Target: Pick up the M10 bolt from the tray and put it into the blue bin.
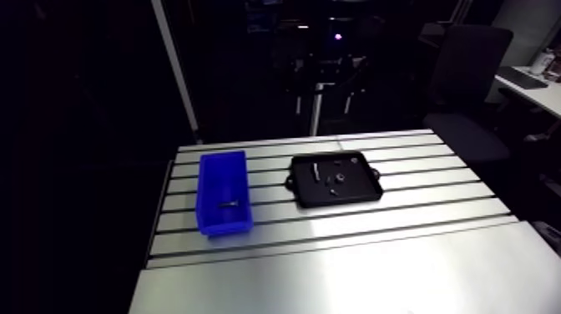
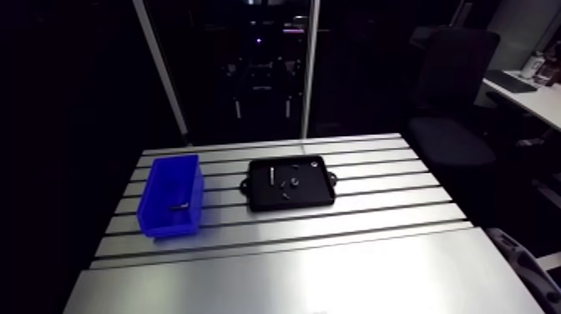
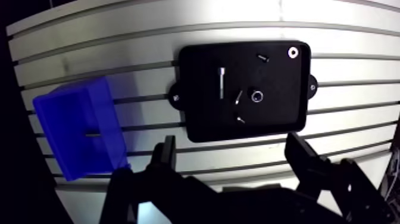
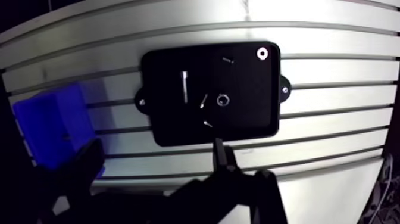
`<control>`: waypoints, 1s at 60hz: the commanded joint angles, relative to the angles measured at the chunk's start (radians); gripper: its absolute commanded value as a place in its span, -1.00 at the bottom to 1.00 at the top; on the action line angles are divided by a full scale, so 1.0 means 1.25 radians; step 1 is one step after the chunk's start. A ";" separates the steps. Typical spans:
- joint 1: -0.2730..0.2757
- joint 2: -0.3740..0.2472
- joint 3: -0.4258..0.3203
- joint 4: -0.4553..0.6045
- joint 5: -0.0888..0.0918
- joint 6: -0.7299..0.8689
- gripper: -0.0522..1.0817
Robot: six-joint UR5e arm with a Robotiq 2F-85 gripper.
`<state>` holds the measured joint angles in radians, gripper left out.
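1. Hovering above the desk (image 1: 376, 250), the pincer (image 3: 231, 140) is gaping wide, gripping nothing.
2. A long bolt (image 3: 221, 82) is lying in the black tray (image 3: 280, 113) among smaller bits.
3. A small bolt-like piece (image 1: 229, 203) is resting inside the blue bin (image 1: 227, 225).

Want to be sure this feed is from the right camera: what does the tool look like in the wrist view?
The tool is black and matte all over. Its two fingers are built of angular, linked segments that narrow toward the tips. No markings, labels or coloured parts show on it. The body behind the fingers is a dark mass with little detail to make out.
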<state>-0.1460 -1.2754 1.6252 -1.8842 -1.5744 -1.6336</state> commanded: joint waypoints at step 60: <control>-0.028 0.115 0.067 -0.114 -0.001 -0.040 -0.10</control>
<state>-0.1806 -1.1569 1.7033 -1.9775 -1.5732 -1.6781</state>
